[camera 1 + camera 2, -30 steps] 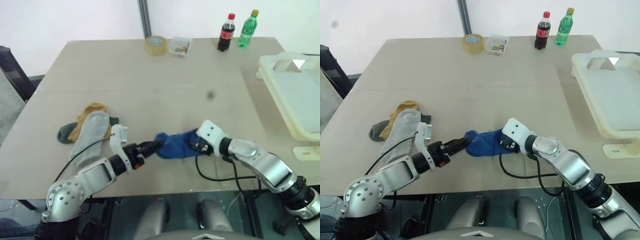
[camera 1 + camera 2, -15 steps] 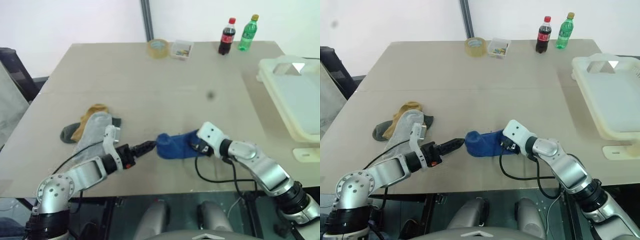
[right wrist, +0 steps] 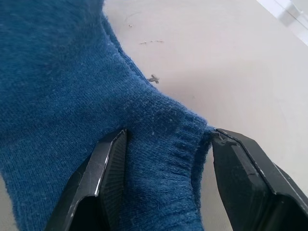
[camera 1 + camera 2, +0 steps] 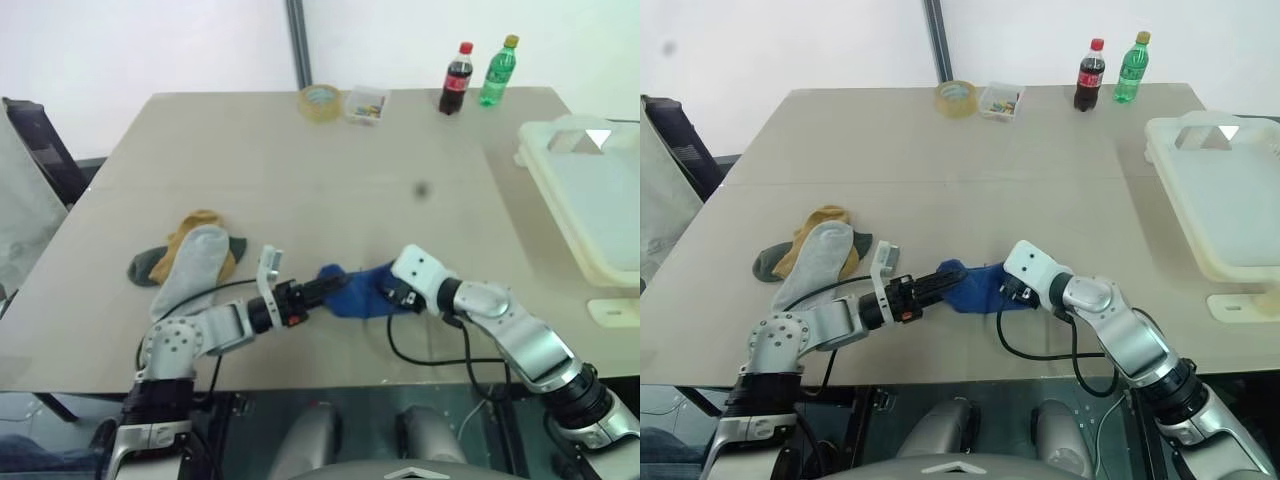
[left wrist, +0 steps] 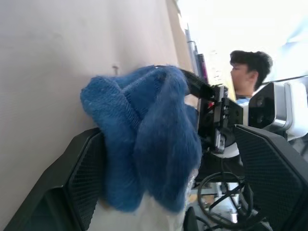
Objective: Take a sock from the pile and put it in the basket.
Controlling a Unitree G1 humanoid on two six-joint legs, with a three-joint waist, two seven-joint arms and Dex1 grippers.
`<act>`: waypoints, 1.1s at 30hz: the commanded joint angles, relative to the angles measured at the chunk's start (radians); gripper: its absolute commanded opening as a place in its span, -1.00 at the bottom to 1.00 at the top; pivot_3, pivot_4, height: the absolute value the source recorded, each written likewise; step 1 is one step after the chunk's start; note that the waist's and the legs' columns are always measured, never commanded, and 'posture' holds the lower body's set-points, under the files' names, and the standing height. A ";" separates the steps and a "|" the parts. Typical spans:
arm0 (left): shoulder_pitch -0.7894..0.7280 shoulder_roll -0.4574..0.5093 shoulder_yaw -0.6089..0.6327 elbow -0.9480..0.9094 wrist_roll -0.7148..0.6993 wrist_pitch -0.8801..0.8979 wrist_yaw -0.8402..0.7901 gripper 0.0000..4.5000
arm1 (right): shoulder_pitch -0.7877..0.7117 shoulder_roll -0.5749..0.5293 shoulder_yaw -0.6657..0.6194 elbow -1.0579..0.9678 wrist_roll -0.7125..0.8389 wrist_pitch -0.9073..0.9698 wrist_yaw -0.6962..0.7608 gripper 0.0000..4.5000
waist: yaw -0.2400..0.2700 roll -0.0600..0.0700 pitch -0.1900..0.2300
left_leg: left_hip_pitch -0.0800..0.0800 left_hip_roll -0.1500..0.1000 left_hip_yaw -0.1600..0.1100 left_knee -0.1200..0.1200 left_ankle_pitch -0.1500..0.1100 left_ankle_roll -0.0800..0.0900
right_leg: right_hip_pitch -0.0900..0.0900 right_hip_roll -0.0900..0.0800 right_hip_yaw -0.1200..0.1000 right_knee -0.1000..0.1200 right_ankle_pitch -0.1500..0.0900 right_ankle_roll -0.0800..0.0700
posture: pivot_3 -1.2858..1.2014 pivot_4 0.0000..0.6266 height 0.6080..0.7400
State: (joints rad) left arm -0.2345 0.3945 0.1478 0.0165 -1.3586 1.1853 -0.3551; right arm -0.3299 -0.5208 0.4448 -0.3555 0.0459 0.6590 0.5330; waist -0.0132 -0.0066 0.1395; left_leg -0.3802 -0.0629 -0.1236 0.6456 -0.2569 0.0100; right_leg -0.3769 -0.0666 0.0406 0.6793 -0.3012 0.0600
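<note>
I see a beige table (image 4: 300, 160) against a white wall (image 4: 150, 45), a dark metal post (image 4: 297, 45) behind it, and a dark chair (image 4: 45, 150) at its left.

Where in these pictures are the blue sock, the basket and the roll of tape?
blue sock (image 4: 362, 295), left eye view, on its bunched middle.
basket (image 4: 1168, 131), right eye view, on its thick near rim.
roll of tape (image 4: 320, 101), left eye view, on its outer side.

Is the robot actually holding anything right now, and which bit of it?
The right pincer stands part open around the blue sock at its ribbed cuff, not gripping it. The left pincer stands wide open around the sock's other end, not clamped.
</note>
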 commanded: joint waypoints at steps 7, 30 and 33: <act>-0.016 0.007 0.052 -0.027 -0.216 0.130 -0.126 0.95 | 0.000 0.018 0.005 0.004 -0.041 0.036 0.013 0.27 | -0.003 -0.002 0.002 | -0.001 0.000 -0.001 0.000 0.000 0.000 | -0.001 0.000 0.000 0.000 0.000 0.000 | 0.03 -0.52 1.00; -0.144 -0.140 -0.041 0.104 -0.027 0.045 -0.158 0.95 | -0.059 0.023 -0.084 -0.222 0.017 0.361 0.045 0.27 | 0.002 -0.005 0.006 | -0.006 -0.002 -0.005 -0.001 0.002 -0.004 | -0.003 -0.002 -0.001 -0.002 0.000 0.000 | 0.03 -0.52 1.00; -0.150 -0.157 -0.033 0.116 -0.004 0.050 -0.171 0.95 | -0.055 0.005 -0.101 -0.268 0.041 0.401 0.049 0.27 | -0.001 -0.005 0.006 | -0.014 -0.002 -0.005 -0.001 0.002 -0.004 | -0.011 -0.002 -0.001 -0.002 0.000 0.000 | 0.03 -0.52 1.00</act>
State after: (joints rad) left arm -0.3816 0.2420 0.1080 0.1343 -1.3639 1.2366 -0.5046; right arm -0.3782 -0.5096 0.3760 -0.5687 0.0710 1.0472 0.5792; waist -0.0143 -0.0119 0.1460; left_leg -0.3980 -0.0650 -0.1287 0.6453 -0.2543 0.0057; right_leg -0.3911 -0.0691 0.0397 0.6777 -0.3012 0.0599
